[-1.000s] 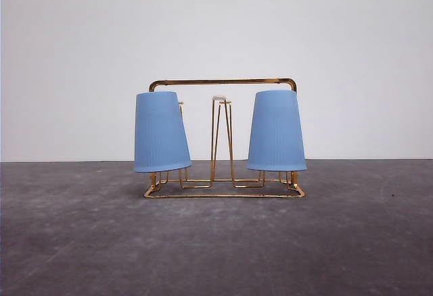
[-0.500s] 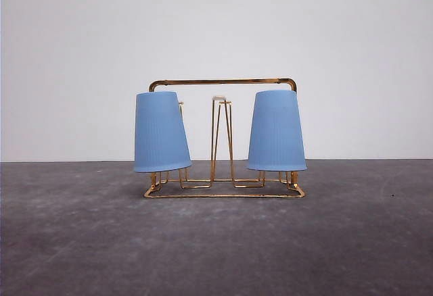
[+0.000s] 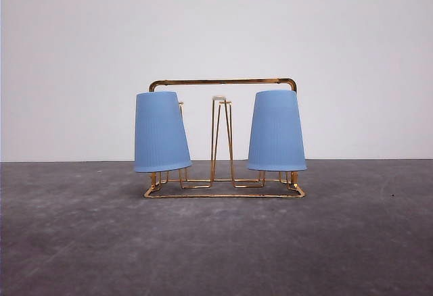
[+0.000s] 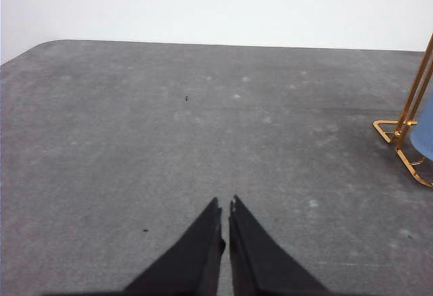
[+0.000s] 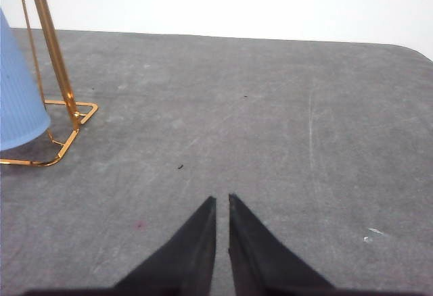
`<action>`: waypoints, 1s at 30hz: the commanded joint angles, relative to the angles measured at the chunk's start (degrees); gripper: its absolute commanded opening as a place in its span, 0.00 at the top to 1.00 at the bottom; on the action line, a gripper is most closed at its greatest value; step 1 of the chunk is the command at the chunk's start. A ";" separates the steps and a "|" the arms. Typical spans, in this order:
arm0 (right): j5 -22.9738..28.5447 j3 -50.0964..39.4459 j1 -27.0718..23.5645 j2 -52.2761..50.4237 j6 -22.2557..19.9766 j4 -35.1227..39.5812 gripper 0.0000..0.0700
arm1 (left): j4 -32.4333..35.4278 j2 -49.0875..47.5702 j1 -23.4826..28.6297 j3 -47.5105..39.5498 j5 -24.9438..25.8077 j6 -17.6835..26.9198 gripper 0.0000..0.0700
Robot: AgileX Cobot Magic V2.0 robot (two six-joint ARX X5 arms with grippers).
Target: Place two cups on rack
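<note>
Two light blue ribbed cups hang upside down on the gold wire rack (image 3: pixel 223 81) in the front view: the left cup (image 3: pixel 160 132) leans slightly, the right cup (image 3: pixel 276 131) stands straighter. A bare prong (image 3: pixel 220 137) rises between them. In the left wrist view my left gripper (image 4: pixel 224 206) is shut over bare table, with the rack's corner (image 4: pixel 399 134) and a sliver of cup (image 4: pixel 424 136) off to one side. In the right wrist view my right gripper (image 5: pixel 222 201) is shut, holding nothing, apart from the rack's end (image 5: pixel 57 73) and a cup (image 5: pixel 17 100).
The rack stands on a dark grey table (image 3: pixel 216 242) in front of a plain white wall. Open grey surface lies around both grippers, and the table's rounded far corners (image 4: pixel 40 44) (image 5: pixel 413 47) show in the wrist views.
</note>
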 commanded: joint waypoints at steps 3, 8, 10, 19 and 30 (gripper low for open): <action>0.03 -0.22 0.02 -0.09 0.60 0.63 0.96 | 0.65 -0.04 -0.04 -0.83 0.00 0.39 1.00; 0.03 -0.22 0.02 -0.09 0.59 0.63 0.96 | 0.64 -0.04 -0.04 -0.83 0.00 0.39 1.00; 0.03 -0.22 0.02 -0.09 0.59 0.63 0.96 | 0.63 -0.04 -0.04 -0.83 0.00 0.39 1.00; 0.03 -0.22 0.02 -0.09 0.59 0.63 0.96 | 0.66 -0.04 -0.04 -0.83 0.00 0.39 1.00; 0.03 -0.22 0.02 -0.09 0.60 0.63 0.96 | 0.66 -0.04 -0.04 -0.83 0.00 0.39 1.00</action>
